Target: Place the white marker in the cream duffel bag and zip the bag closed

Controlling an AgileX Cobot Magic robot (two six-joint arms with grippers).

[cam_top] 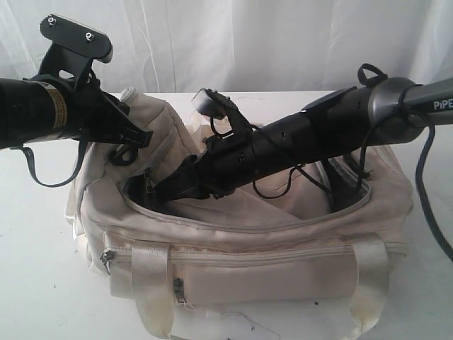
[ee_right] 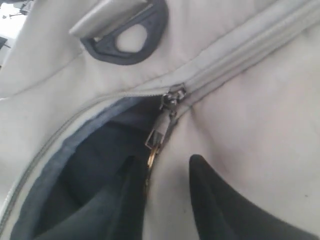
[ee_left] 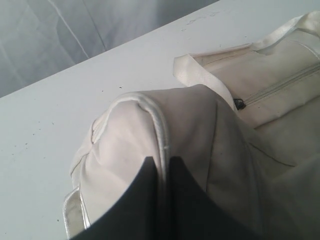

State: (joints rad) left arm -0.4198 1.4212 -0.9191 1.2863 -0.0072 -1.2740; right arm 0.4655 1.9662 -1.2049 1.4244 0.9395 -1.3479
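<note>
Marker not visible; can't confirm it's in bag. Zip pull at opening's 9 o'clock end sits between my R jaws, which stand apart, nothing pinched. Risk: tab slips out as I close, or fabric snags. R arm lies across opening. L jaws at 10 o'clock clamp bag's end seam; lose that, bag drags.

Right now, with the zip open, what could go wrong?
The small metal zipper pull hangs loose between the right end effector's open fingers; closing might miss it or pinch cloth.
The left end effector grips only a piped seam of the large cream fabric duffel bag; it could slip once the zip is tugged.
The slim white marker shows in no view, so it may get zipped out.
</note>
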